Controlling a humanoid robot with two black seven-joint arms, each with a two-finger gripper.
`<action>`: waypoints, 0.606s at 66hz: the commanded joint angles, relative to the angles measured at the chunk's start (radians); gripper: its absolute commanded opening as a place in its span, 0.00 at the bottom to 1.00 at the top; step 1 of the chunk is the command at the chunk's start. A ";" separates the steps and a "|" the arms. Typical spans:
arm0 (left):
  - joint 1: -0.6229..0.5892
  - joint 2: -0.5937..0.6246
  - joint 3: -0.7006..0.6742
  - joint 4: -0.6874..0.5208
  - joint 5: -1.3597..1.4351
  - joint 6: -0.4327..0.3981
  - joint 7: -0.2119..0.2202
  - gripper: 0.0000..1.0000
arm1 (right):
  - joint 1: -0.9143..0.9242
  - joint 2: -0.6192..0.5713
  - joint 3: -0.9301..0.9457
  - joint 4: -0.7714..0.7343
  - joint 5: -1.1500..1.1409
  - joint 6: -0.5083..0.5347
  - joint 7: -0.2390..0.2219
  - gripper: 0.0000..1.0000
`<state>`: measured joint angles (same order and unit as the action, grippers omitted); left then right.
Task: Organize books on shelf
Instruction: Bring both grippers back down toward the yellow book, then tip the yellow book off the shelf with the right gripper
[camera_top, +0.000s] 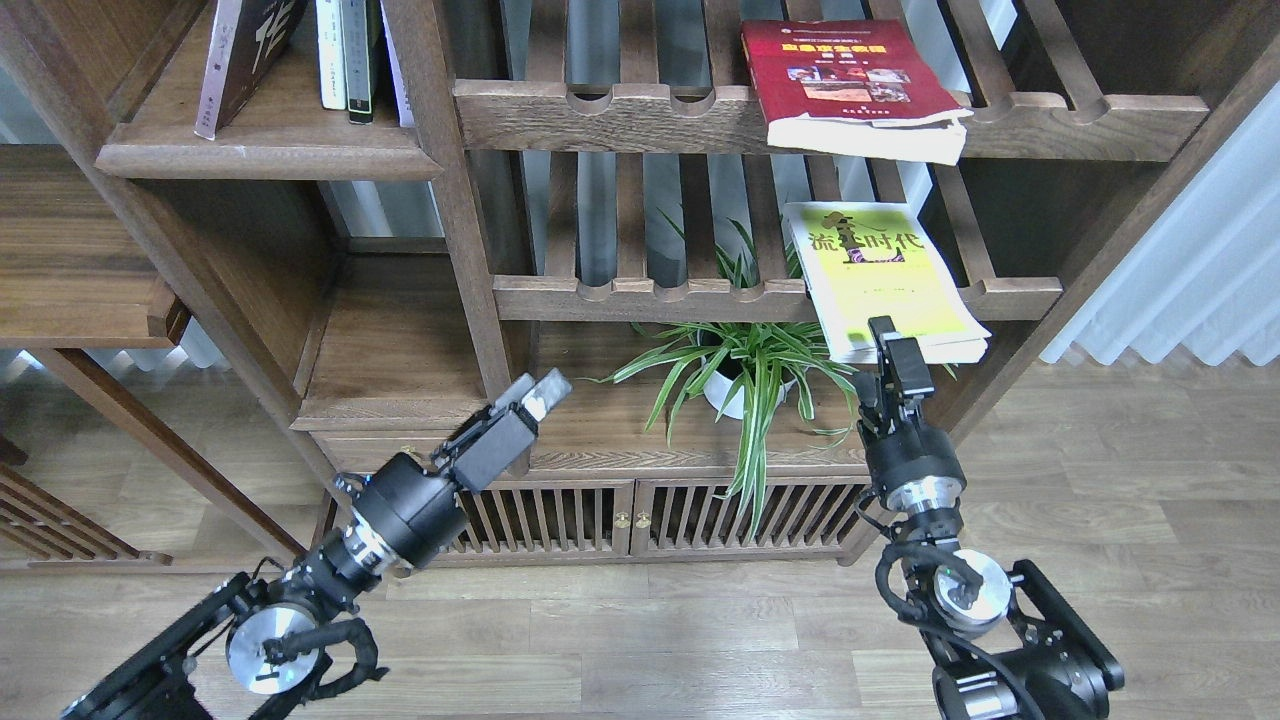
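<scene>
The yellow-green and white book (880, 275) lies flat on the lower slatted rack, its front end overhanging the rail. The red book (850, 85) lies on the upper slatted rack, also overhanging. The dark maroon book (245, 55) leans upright at the top left on the solid shelf plank (270, 158). My right gripper (890, 345) points up, its tip at the front lower edge of the yellow-green book; its fingers are dark and hard to tell apart. My left gripper (540, 388) is low in front of the cabinet top, fingers wide open, holding nothing.
Thin white and dark volumes (348, 55) stand beside the maroon book. A potted spider plant (740, 375) sits under the lower rack, left of my right gripper. An upright wooden post (470, 250) stands between the compartments. Slatted cabinet doors (630, 515) are below, and a white curtain (1190, 260) is at the right.
</scene>
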<state>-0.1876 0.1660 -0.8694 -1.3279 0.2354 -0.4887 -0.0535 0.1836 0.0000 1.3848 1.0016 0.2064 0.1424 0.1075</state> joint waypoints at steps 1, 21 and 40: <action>-0.001 -0.002 0.000 0.000 0.004 0.000 0.049 1.00 | 0.025 0.000 0.014 0.000 0.013 -0.058 0.000 0.96; 0.004 -0.040 0.000 0.001 0.004 0.000 0.113 1.00 | 0.028 0.000 0.025 -0.001 0.014 -0.067 0.001 0.79; -0.004 -0.051 -0.005 0.003 0.005 0.000 0.115 1.00 | 0.017 0.000 0.092 -0.009 0.024 -0.001 0.020 0.43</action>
<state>-0.1884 0.1168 -0.8729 -1.3264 0.2405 -0.4887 0.0614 0.2103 0.0000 1.4638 0.9959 0.2287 0.0881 0.1116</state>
